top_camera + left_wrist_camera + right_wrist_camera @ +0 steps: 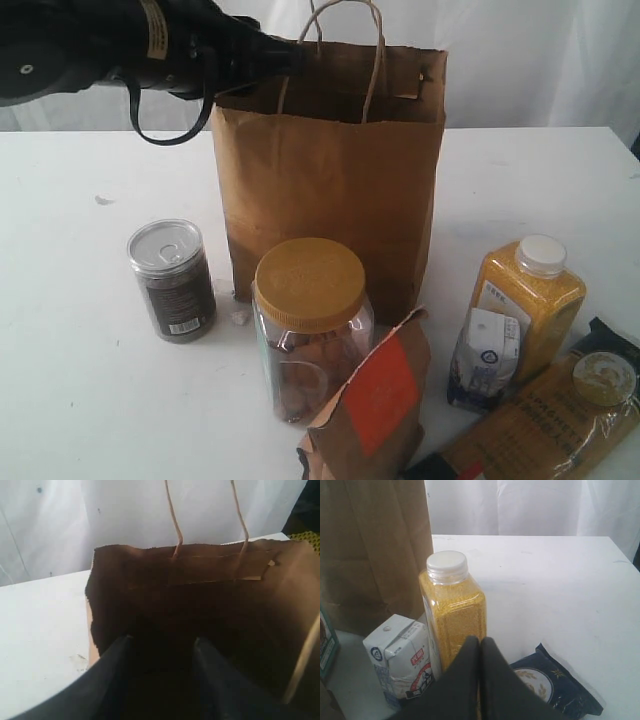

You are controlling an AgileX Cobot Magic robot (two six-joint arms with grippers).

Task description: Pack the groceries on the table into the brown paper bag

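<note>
Brown paper bag (330,190) open-topped, left gripper (162,640) over rim — parted

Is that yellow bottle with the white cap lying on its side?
No, the yellow white-capped plastic bottle stands upright on the white table, cap on top, beside the small white-blue carton.

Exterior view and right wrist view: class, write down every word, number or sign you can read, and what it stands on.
Nothing reads clearly enough to quote.
On the spaghetti packet: lettering, too blurred.
On the small carton: red and blue print, too small.
On the can: barcode, unreadable.
On the yellow bottle: white label, blurred.
On the pouch: orange-red label, no legible print.
</note>
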